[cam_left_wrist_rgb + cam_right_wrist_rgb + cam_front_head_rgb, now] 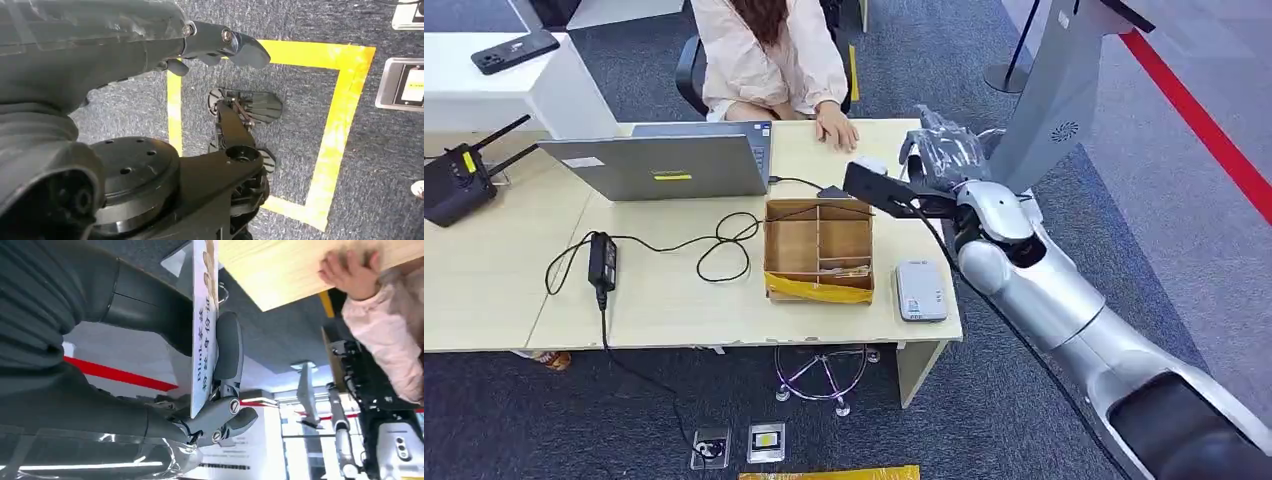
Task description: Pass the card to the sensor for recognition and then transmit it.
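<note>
The right hand (220,385) holds the card (204,325) pinched edge-on between thumb and fingers, raised past the desk's far right corner near the seated person (769,55) (presumably offering it), well beyond the sensor (920,290).

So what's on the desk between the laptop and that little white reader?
In the head view, between the laptop and the reader sits an open wooden box with dividers.

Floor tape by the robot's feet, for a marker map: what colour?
Yellow floor tape, a square outline on dark carpet; clearest in the left wrist view.
</note>
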Controlling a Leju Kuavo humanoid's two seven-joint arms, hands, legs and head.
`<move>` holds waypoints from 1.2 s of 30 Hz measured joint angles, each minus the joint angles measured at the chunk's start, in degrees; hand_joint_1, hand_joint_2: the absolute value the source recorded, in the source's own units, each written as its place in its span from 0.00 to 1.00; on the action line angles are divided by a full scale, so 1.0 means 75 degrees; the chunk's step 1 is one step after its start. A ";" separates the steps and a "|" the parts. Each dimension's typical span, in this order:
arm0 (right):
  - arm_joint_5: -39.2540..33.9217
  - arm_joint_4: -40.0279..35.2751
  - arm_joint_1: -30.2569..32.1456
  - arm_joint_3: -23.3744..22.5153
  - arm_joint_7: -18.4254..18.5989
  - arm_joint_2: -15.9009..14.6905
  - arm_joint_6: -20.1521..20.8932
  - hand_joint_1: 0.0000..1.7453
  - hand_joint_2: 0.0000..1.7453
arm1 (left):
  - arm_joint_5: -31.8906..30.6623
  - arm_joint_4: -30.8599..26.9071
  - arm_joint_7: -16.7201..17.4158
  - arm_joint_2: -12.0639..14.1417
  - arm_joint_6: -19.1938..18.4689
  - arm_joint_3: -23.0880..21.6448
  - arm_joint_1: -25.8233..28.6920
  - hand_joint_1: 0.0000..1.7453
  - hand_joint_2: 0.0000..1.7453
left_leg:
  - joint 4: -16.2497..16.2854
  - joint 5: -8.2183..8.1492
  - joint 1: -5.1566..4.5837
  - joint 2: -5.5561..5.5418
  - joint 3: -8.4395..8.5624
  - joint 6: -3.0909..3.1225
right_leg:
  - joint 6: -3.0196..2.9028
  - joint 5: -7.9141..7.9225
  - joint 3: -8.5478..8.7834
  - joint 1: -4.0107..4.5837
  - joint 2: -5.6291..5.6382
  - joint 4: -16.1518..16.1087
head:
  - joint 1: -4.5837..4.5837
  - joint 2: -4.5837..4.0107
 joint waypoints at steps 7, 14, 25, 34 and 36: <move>0.0020 0.0513 -0.0145 0.0222 -0.0100 0.0207 -0.0105 1.00 1.00 | 0.0059 0.0000 0.0000 -0.0006 0.0015 0.0000 0.0010 0.00 0.00 | 0.0000 0.0000 0.0000 -0.0001 -0.0001 0.0000 | 0.0000 0.0000 0.0000 0.0000 -0.0002 0.0000 | 0.0003 0.0000; 0.0093 0.0909 -0.0258 0.0292 -0.0102 0.0318 -0.0175 1.00 1.00 | 0.0169 0.0000 0.0000 -0.0017 0.0084 0.0000 0.0049 0.00 0.00 | 0.0001 0.0000 -0.0001 -0.0002 -0.0002 0.0000 | 0.0000 0.0000 -0.0001 0.0000 -0.0003 -0.0001 | 0.0003 0.0000; 0.0323 0.1376 -0.0504 0.0280 0.0052 0.0367 -0.0146 1.00 1.00 | 0.0297 0.0003 -0.0052 -0.0044 0.0131 0.0000 0.0090 0.00 0.00 | 0.0001 0.0000 0.0000 -0.0001 -0.0001 0.0000 | 0.0000 0.0000 -0.0001 0.0000 0.0000 -0.0001 | 0.0003 0.0000; 0.0496 0.1551 -0.0591 0.0216 0.0052 0.0379 -0.0029 1.00 1.00 | 0.0367 0.0003 -0.0108 -0.0061 0.0163 0.0003 0.0119 0.00 0.00 | 0.0001 0.0000 0.0000 -0.0001 -0.0001 0.0000 | 0.0000 0.0000 -0.0001 0.0000 -0.0001 -0.0001 | 0.0003 0.0000; 0.0516 0.1562 -0.0595 0.0210 0.0052 0.0379 -0.0027 1.00 1.00 | 0.0370 0.0006 -0.0111 -0.0070 0.0166 0.0003 0.0119 0.00 0.00 | 0.0001 0.0000 0.0000 -0.0001 -0.0001 0.0000 | 0.0000 0.0000 -0.0001 0.0000 -0.0001 -0.0001 | 0.0006 0.0000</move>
